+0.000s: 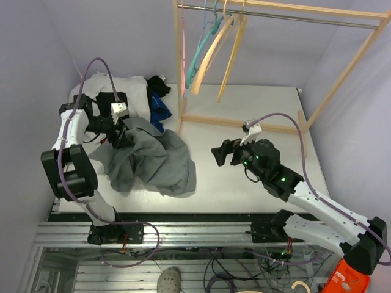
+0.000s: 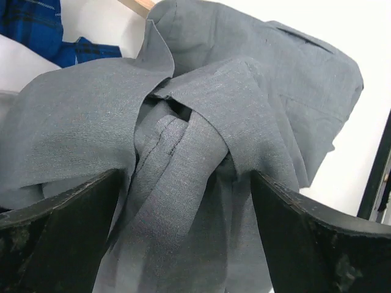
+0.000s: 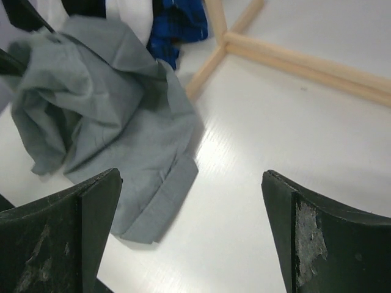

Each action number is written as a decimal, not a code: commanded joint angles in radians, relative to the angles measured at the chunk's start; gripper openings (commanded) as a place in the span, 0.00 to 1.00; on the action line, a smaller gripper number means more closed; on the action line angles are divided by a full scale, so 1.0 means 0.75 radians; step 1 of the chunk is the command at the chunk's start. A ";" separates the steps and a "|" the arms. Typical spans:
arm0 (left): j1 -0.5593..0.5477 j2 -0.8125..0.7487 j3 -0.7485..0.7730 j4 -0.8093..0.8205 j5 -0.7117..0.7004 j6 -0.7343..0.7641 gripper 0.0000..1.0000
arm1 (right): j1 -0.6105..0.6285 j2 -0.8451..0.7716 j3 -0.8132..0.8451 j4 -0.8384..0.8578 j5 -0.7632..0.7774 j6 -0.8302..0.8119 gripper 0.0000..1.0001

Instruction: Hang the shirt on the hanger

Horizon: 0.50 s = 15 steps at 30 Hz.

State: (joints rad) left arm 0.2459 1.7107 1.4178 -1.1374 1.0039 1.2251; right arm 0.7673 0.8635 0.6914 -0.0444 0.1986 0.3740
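Table (image 1: 226, 189) bare right of shirt (image 1: 156, 162); rack (image 1: 235, 122) crosses behind.

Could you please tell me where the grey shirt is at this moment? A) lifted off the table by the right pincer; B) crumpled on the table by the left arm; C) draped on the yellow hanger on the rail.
B: the shirt lies bunched on the table, the yellow hanger hangs bare on the rail, and the right pincer is open and empty.
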 commanded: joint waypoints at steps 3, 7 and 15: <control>-0.068 -0.254 0.097 0.042 -0.169 -0.078 0.98 | 0.052 -0.067 -0.145 0.180 -0.058 -0.223 1.00; -0.180 -0.417 0.144 0.284 -0.468 -0.362 0.98 | 0.052 -0.136 -0.185 0.226 -0.045 -0.415 1.00; -0.271 -0.537 0.151 0.559 -1.157 -0.608 0.98 | 0.104 0.101 0.011 -0.304 -0.485 -1.003 1.00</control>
State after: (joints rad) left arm 0.0532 1.3460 1.5791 -0.8570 0.4297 0.8619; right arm 0.8158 0.9035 0.6613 -0.0727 -0.0265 -0.0959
